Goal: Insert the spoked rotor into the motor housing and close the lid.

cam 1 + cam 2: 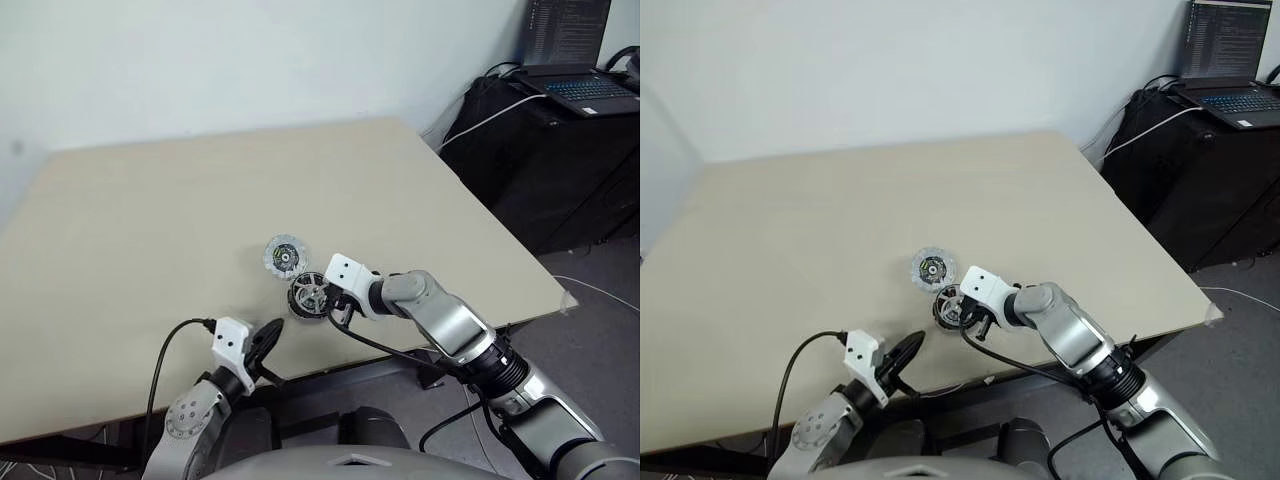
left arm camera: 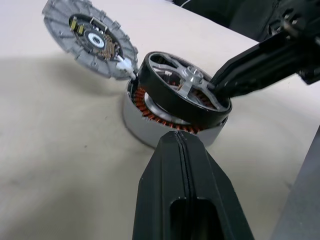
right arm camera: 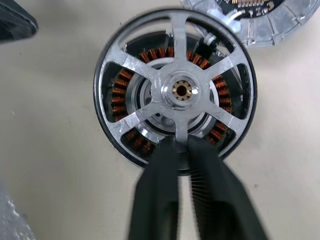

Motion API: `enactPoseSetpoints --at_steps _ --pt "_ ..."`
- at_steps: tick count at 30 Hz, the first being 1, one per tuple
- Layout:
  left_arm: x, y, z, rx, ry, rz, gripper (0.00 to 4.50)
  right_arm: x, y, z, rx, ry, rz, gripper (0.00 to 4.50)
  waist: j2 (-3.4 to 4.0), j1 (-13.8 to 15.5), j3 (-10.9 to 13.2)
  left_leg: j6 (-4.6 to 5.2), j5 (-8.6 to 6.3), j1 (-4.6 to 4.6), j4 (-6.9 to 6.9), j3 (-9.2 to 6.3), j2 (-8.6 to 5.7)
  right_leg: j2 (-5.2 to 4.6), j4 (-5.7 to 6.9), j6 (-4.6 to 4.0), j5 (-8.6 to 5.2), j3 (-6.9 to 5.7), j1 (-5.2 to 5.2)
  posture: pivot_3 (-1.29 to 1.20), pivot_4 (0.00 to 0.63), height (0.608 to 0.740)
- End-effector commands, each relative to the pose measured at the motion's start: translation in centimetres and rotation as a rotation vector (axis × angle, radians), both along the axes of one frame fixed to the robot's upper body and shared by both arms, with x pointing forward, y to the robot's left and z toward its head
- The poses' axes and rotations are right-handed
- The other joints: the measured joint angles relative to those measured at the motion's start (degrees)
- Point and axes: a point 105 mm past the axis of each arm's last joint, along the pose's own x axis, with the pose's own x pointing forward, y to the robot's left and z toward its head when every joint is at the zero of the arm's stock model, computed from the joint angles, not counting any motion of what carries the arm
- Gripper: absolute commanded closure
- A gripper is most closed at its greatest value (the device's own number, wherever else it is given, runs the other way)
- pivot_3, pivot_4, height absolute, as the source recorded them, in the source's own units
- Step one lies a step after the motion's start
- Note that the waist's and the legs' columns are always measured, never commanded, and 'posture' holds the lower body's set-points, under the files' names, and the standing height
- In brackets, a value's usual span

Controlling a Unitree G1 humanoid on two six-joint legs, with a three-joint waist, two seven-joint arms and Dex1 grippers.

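Observation:
The spoked rotor [image 3: 175, 90], a dark ring with silver spokes and a brass-centred hub, lies tilted on top of the motor housing [image 2: 137, 120], whose copper windings show through the spokes. My right gripper [image 3: 182, 142] reaches down onto the rotor's right side with its fingers pinching one spoke at the rim. The lid [image 1: 283, 254], a silver disc ringed with pale segments, lies face up on the table just beyond the housing and touches its edge. My left gripper [image 1: 268, 335] is shut and empty, hovering a short way in front of the housing and pointing at it.
The beige table [image 1: 150, 220] is bare around the parts, and its front edge runs close below them. A black cabinet [image 1: 560, 160] with an open laptop [image 1: 585, 85] and cables stands off to the right, beyond the table.

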Motion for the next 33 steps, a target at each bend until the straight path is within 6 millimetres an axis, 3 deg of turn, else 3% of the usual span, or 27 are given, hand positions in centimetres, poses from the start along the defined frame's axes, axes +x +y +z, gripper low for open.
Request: enactPoseSetpoints --at_steps 1,3,16,20,24,33 --pt "0.3 -0.4 1.6 -0.006 -0.049 -0.006 4.50 0.5 0.3 0.8 0.017 -0.039 0.005 3.02 0.00 0.00 0.00 0.00 0.00 0.00 0.00 0.00 0.00 0.00 0.00 0.00 0.00 0.00 0.01 0.00 0.000 0.740" --pt "0.4 -0.4 1.8 -0.006 -0.049 -0.006 4.50 0.5 0.6 1.4 0.039 -0.051 0.008 2.39 0.00 0.00 0.00 0.00 0.00 0.00 0.00 0.00 0.00 0.01 0.00 0.00 0.00 0.00 0.00 0.00 0.000 0.740" --pt "0.5 -0.8 2.4 -0.009 -0.042 -0.025 4.50 0.9 1.5 4.4 0.149 -0.135 0.000 2.39 0.00 0.00 0.01 0.00 0.00 0.00 0.00 0.00 0.00 0.01 0.00 0.00 0.00 0.00 0.00 0.00 0.000 0.740" --pt "0.5 -0.8 2.4 -0.010 -0.043 -0.027 4.50 1.0 2.2 6.0 0.238 -0.156 -0.017 3.28 0.01 -0.01 0.01 0.00 0.00 -0.01 0.00 0.00 0.02 0.03 0.00 0.00 0.00 0.00 -0.02 0.00 0.000 0.740" --pt "0.6 -0.7 2.5 -0.002 -0.051 -0.028 4.50 1.2 2.4 4.7 0.234 -0.154 -0.062 4.48 0.00 0.04 0.01 0.00 0.00 -0.01 0.00 0.00 0.00 0.01 0.00 0.00 0.00 0.00 0.00 0.00 0.000 0.740" --pt "0.3 -0.8 2.5 0.048 -0.077 -0.044 4.50 1.7 4.1 1.3 0.297 -0.112 -0.185 4.48 0.04 -0.09 0.02 0.00 0.00 0.00 -0.02 0.03 0.03 0.04 0.01 0.00 0.00 0.02 -0.01 0.00 0.000 0.740"
